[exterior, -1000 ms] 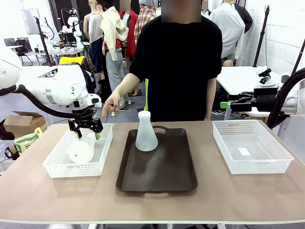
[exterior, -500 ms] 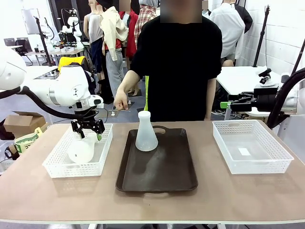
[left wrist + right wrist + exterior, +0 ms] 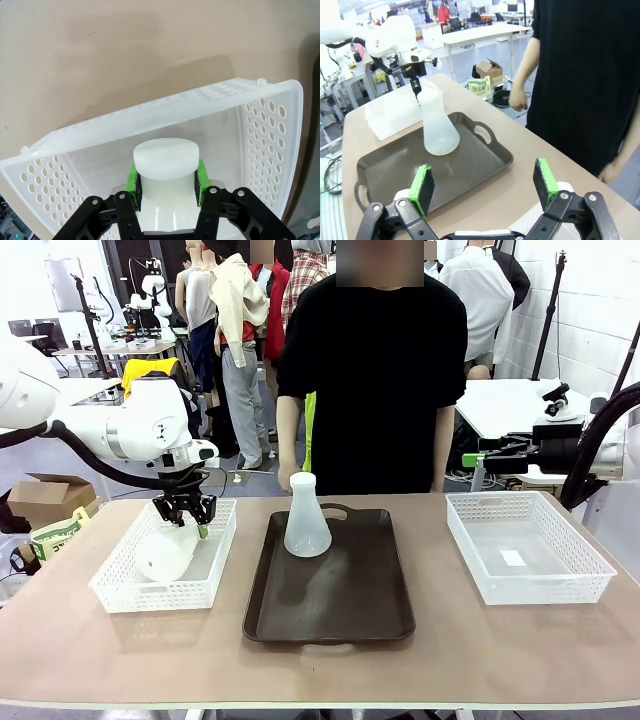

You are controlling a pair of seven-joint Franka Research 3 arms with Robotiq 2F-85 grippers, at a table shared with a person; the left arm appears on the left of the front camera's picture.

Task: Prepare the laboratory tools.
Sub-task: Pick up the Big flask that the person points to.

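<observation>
At white basket (image 3: 150,117), left tool (image 3: 166,176) clamps flask (image 3: 166,156) neck.

Lab hall; white bench (image 3: 500,408) behind

So the left gripper (image 3: 191,512), mid-left of the front view, was wide open a second ago. Now its green pads (image 3: 132,176) are clamped on the neck of the translucent whitish plastic conical flask (image 3: 165,553) in the white mesh basket (image 3: 115,592). The flask looks tipped now, base toward the lower left. The person's hand (image 3: 287,480), which was reaching out that way, has dropped back by their side.
</observation>
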